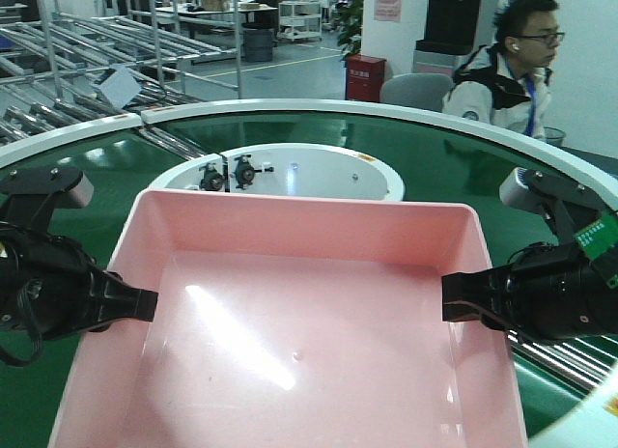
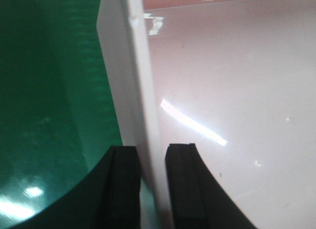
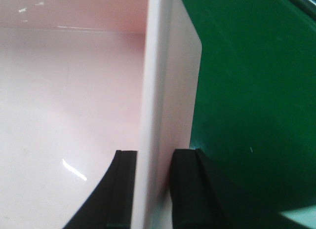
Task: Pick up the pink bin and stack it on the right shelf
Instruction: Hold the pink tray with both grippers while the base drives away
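Observation:
The pink bin (image 1: 309, 322), wide, shallow and glossy, fills the lower middle of the front view above the green belt. My left gripper (image 1: 150, 305) straddles its left wall, one finger inside and one outside. In the left wrist view the black fingers (image 2: 123, 189) close around that wall (image 2: 148, 115). My right gripper (image 1: 449, 311) grips the right wall the same way, and in the right wrist view its fingers (image 3: 187, 189) pinch the wall (image 3: 158, 91). The bin is empty inside (image 3: 69, 91). The right shelf is out of view.
A curved green conveyor belt (image 1: 454, 158) runs under and behind the bin, around a white central hub (image 1: 309, 173). Metal rollers (image 1: 570, 356) lie at the right edge. A seated person (image 1: 507, 71) is at the back right and roller racks (image 1: 97, 52) at the back left.

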Tool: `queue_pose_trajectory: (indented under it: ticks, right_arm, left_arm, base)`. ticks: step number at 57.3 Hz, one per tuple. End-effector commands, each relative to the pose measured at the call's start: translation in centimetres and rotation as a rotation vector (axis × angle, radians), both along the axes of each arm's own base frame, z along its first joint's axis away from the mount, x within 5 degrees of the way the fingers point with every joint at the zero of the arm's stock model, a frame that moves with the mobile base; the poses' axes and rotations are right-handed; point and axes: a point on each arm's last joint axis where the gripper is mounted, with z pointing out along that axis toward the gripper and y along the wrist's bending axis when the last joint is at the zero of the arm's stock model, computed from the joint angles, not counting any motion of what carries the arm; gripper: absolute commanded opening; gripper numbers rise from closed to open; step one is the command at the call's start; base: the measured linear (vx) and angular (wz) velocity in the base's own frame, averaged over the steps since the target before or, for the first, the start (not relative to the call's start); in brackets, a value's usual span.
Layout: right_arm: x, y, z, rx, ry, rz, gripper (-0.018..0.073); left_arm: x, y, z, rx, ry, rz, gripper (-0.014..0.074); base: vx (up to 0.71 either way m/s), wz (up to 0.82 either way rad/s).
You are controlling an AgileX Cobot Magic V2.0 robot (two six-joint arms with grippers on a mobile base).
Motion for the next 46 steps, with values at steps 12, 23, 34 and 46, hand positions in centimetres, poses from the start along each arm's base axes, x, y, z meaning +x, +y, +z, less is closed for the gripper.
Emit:
queue_pose_trajectory:
  ticks: [12, 23, 34, 46]
  right_arm:
    - [-0.02, -0.44, 2.52, 0.025, -0.142, -0.039, -0.0008]
    - [-0.02, -0.44, 2.52, 0.025, -0.141, -0.039, -0.0008]
    - [-0.02, -0.44, 2.52, 0.025, -0.141, -0.039, -0.0008]
    - [-0.03, -0.44, 2.52, 0.024, -0.142, -0.038, -0.0008]
  left_arm:
    - [-0.64, 0.23, 2.44, -0.032, -0.115, 0.003, -0.0002]
    - [-0.64, 0.23, 2.44, -0.032, -0.115, 0.003, -0.0002]
    - [-0.64, 0.23, 2.44, -0.032, -0.115, 0.003, -0.0001]
    - [-0.64, 0.23, 2.44, -0.032, -0.115, 0.003, -0.0001]
  base:
    - [-0.29, -0.31]
    - [-0.25, -0.48]
    - [-0.18, -0.66]
    - [-0.14, -0.8]
